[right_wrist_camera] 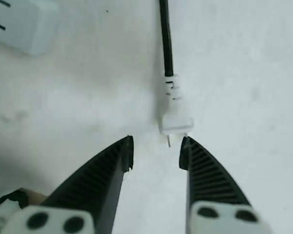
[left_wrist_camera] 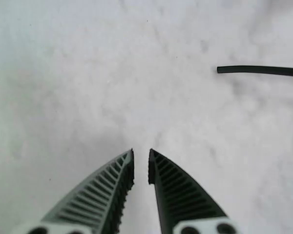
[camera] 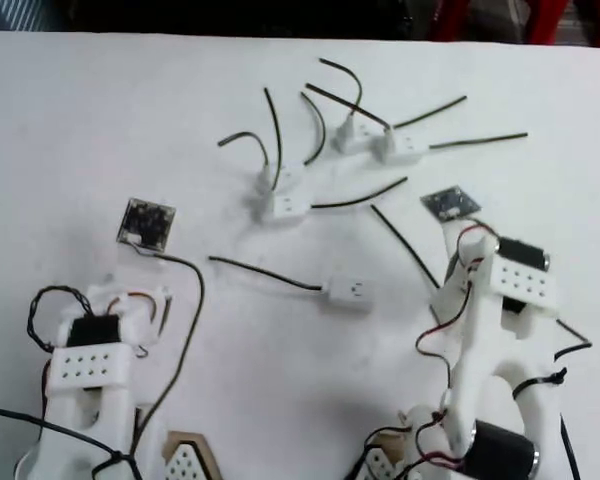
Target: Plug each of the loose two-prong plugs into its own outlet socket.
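Just ahead of my right fingers (right_wrist_camera: pixel 112 165), the two-prong plug (right_wrist_camera: pixel 176 122) lies flat on the tabletop (right_wrist_camera: pixel 244 73), prongs pointing back into the gap; I hold these wide to straddle its body. The outlet socket (right_wrist_camera: pixel 24 22) sits farther off, to one side. My left fingers (left_wrist_camera: pixel 117 180) hang narrow and empty, a black cable end (left_wrist_camera: pixel 259 70) beyond them, parked clear, I judge

White printed shells on the left arm (camera: pixel 88 368) and right arm (camera: pixel 485 330), dotted with rows of dark screw holes around black servos (camera: pixel 90 330). Looped with thin black and red cables (camera: pixel 200 300), plus small dark circuit boards (camera: pixel 146 222). Dark grey, ribbed, tapering fingers (left_wrist_camera: pixel 112 190) on white bases with black screw holes, alike on left gripper (left_wrist_camera: pixel 141 158) and right gripper (right_wrist_camera: pixel 156 146).
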